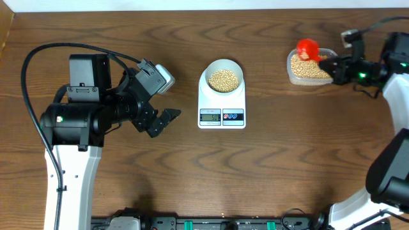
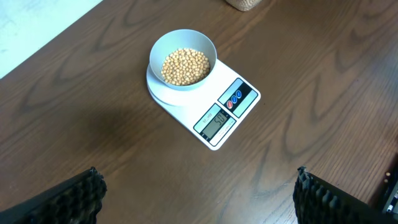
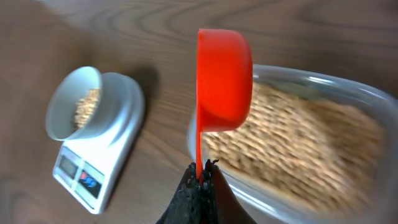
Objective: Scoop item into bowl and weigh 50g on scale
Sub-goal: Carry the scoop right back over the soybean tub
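The pale bowl (image 1: pixel 223 76) stands on the white scale (image 1: pixel 222 102) at the table's middle and holds tan beans (image 1: pixel 223 80). In the left wrist view the bowl (image 2: pixel 183 60) with beans sits on the scale (image 2: pixel 211 106), well ahead of my open left gripper (image 2: pixel 198 193). That left gripper (image 1: pixel 167 99) hangs empty to the left of the scale. My right gripper (image 3: pixel 202 171) is shut on the thin handle of a red scoop (image 3: pixel 222 81), tipped on its side over the clear tub (image 3: pixel 305 143) of beans. Overhead, the scoop (image 1: pixel 308 48) is above the tub (image 1: pixel 311 66).
The clear plastic tub of beans stands at the back right of the wooden table. The right arm (image 1: pixel 383 67) reaches in from the right edge. Cables loop at the left by the left arm's base (image 1: pixel 70 128).
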You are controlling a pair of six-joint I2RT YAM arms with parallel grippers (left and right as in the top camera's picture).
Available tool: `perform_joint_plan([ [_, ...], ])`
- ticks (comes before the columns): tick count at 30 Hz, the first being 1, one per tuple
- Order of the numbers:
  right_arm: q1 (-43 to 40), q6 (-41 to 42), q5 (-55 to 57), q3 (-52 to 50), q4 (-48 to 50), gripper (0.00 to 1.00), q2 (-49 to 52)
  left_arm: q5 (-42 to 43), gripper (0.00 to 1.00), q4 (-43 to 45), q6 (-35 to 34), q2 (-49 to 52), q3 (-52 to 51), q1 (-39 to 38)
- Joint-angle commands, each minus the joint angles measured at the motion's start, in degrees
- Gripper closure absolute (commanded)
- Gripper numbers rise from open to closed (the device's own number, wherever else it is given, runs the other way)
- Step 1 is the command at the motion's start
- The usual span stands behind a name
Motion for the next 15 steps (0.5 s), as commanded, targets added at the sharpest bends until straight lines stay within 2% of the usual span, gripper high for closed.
perform_joint_plan([
  [1,-1.7,-0.9,5.3,-0.3,-0.8,0.99,-4.7,0.9,0.02,0.0,-0.1,0.0,1.0,0.2],
  [7,-0.5,-5.3,19.0,-0.3,-3.8,0.99,-9.9,0.9,0.01,0.0,-0.1,0.0,1.0,0.2],
  [15,5.6,-5.3,33.7,-0.3,-5.7,0.99,-10.4,0.9,0.01,0.0,-0.1,0.0,1.0,0.2],
])
